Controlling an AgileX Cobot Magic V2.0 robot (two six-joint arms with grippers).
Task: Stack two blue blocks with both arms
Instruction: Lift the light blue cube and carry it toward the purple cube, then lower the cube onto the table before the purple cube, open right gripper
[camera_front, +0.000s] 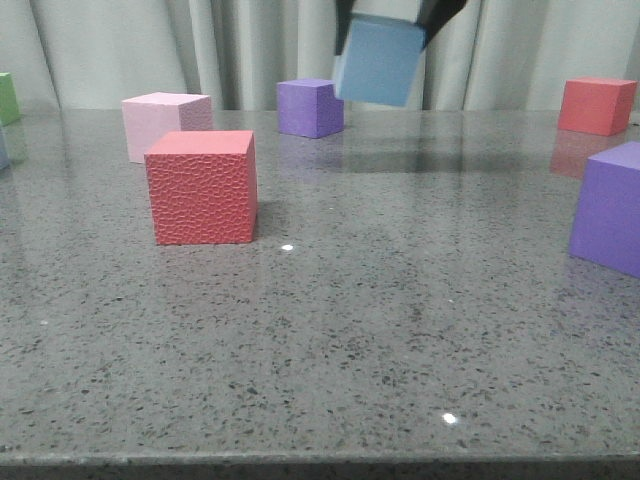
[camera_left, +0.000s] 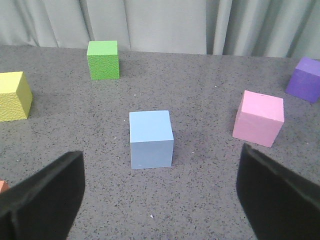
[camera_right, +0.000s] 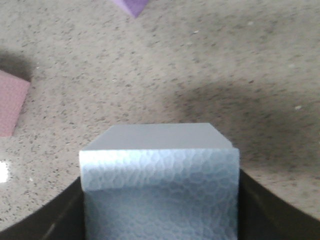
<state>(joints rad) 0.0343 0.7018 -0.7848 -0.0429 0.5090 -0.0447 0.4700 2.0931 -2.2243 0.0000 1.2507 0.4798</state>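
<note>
The right end effector (camera_front: 395, 15) grips one blue block (camera_front: 380, 62), tilted, raised above the surface (camera_front: 350, 330). The left end effector (camera_left: 160, 197) gapes empty (fingers wide) before the other blue block (camera_left: 151, 139), which rests there. No writing shows.

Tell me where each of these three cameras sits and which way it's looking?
Front view: low at the table's edge, facing the curtain; gripper tips hold a blue block aloft.
Left wrist view: on the left arm, above a second blue block; the left gripper is open.
Right wrist view: on the right arm, looking down; the right gripper clamps the lifted block, shared with the front view.
</note>
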